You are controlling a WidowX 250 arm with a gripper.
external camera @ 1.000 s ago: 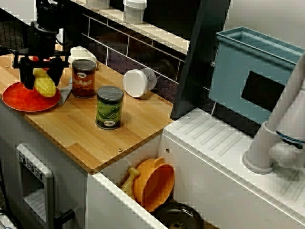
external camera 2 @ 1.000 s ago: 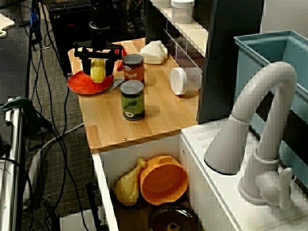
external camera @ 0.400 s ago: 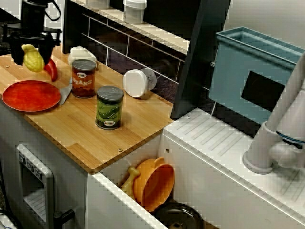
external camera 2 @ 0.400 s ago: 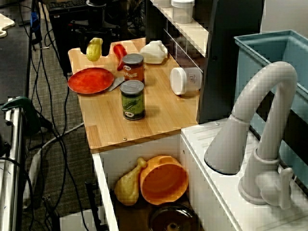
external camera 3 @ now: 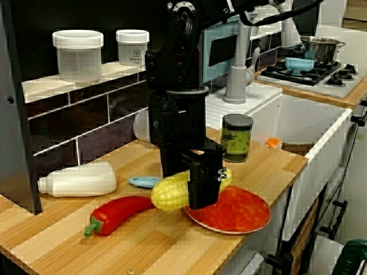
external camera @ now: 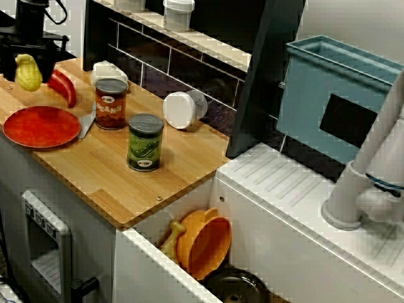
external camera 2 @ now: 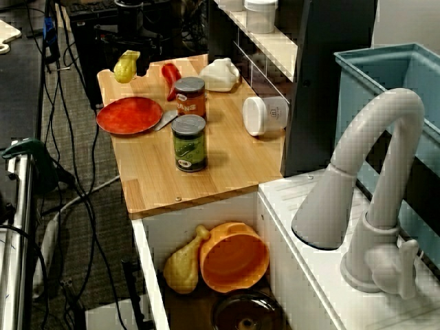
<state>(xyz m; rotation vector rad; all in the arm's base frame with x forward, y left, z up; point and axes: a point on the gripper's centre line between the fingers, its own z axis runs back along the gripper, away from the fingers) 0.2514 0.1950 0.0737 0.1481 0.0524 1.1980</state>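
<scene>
Fingers clamped on the corn, held in the air near the tabletop's far end. The pepper and plate lie close by. The cob sits crosswise in the grip (both ends stick out). Risk: the smooth, rounded cob could pivot or slip free. It could then land on the pepper, or bounce and roll off the nearby edge.

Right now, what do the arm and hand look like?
The arm is all black: boxy links under a rounded joint with a silvery cap. A thin black cable loops beside it. The hand is black too, with two flat, blocky fingers. No readable markings.
</scene>
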